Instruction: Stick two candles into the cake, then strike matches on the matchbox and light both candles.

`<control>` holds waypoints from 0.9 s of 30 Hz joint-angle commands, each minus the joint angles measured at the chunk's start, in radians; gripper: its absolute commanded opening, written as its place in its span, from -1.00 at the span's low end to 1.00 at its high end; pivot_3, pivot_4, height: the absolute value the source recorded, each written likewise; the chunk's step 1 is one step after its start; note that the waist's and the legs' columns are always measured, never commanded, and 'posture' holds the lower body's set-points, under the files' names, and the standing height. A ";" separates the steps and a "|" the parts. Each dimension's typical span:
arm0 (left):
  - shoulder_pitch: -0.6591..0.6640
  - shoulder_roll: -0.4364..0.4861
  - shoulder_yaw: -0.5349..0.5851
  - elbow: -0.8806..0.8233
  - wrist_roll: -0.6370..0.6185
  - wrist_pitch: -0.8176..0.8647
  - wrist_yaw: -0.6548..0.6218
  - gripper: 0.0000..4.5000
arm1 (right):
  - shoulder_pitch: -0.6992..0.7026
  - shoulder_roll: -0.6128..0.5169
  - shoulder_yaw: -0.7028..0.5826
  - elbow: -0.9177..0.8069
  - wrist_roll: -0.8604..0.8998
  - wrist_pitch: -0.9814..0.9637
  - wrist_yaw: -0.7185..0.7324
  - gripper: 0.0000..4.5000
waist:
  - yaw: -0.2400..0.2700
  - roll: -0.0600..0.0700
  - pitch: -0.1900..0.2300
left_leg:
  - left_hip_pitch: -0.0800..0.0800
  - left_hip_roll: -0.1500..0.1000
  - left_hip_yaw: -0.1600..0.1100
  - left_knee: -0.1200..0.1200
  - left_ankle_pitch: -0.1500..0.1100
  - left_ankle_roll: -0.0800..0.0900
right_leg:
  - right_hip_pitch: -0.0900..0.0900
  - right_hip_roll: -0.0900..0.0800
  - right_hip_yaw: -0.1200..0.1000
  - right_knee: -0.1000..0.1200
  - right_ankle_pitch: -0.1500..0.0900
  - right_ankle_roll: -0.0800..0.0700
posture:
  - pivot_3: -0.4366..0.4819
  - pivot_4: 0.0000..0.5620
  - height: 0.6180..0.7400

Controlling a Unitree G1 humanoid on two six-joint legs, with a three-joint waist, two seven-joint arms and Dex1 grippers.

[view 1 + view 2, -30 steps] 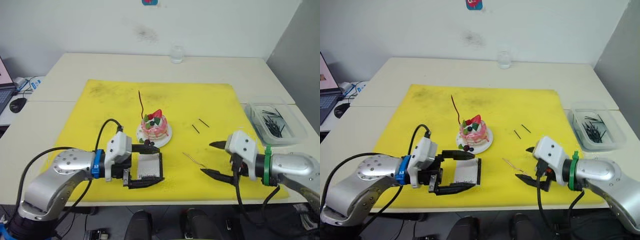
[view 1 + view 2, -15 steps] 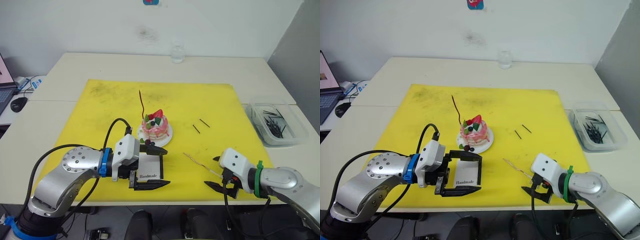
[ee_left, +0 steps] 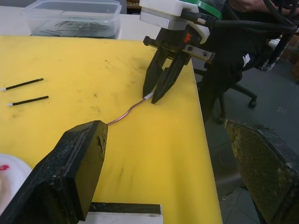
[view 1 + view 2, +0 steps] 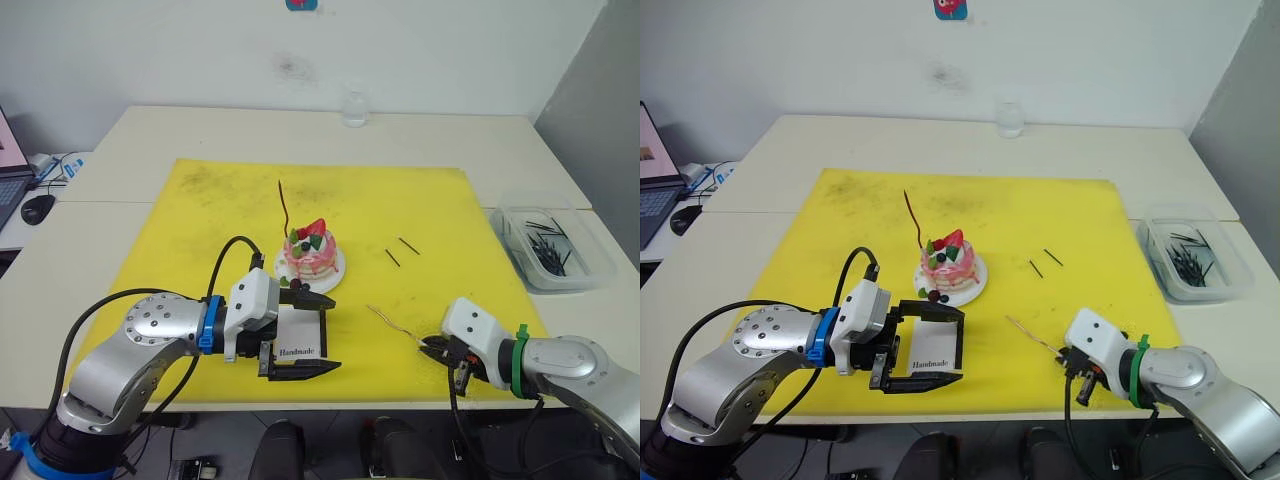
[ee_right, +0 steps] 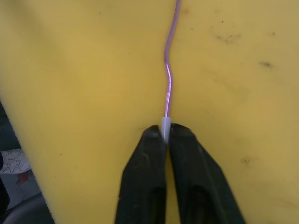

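Candles come first: the pale gold wavy candle (image 5: 168, 79) lies flat on the yellow mat (image 4: 200, 215) near its front right edge, and the right end effector (image 5: 165, 131) has its two black fingers pinched shut on the candle's whitish end, low against the mat. The thin red wavy candle (image 4: 282, 204) stands upright, stuck into the small round pink cake (image 4: 308, 253) with its strawberry and berries, which sits on a small white plate (image 4: 336, 270) near the mat's middle. Just in front of the cake, the flat white matchbox printed "Handmade" (image 4: 300, 338) lies on the mat below the widely spread fingers of the left end effector (image 4: 305, 333), which hover above it. Two short dark matches (image 4: 398, 250) lie side by side on the mat to the right of the cake, well apart from both end effectors. Farther right, off the mat on the pale surface (image 4: 440, 135), a clear plastic container (image 4: 590, 270) holds more dark sticks. A clear glass (image 4: 353, 108) stands near the surface's far edge.
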 commanded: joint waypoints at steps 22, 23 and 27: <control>-0.167 -0.073 -0.120 -0.090 -0.129 0.099 -0.023 1.00 | 0.458 -0.246 -0.760 0.143 -0.042 -0.207 0.499 -0.99 | 0.020 0.000 -0.001 | 0.000 -0.002 0.000 0.002 0.000 0.000 | 0.002 0.002 -0.001 0.000 0.001 0.001 | -0.05 -0.47 0.82; -0.184 -0.088 -0.131 -0.085 -0.128 0.100 -0.024 1.00 | 0.483 -0.238 -0.767 0.160 -0.063 -0.233 0.509 -0.99 | 0.019 0.000 -0.001 | 0.000 -0.002 -0.001 0.002 0.000 0.000 | 0.002 0.002 -0.001 0.000 0.001 0.002 | -0.05 -0.47 0.82; -0.231 -0.132 -0.172 -0.054 -0.093 0.083 -0.033 1.00 | 0.505 -0.212 -0.755 0.204 -0.095 -0.284 0.516 -0.99 | 0.010 0.002 -0.002 | 0.001 -0.003 0.000 0.003 0.000 0.000 | 0.003 0.004 0.001 0.000 0.001 0.002 | -0.05 -0.47 0.82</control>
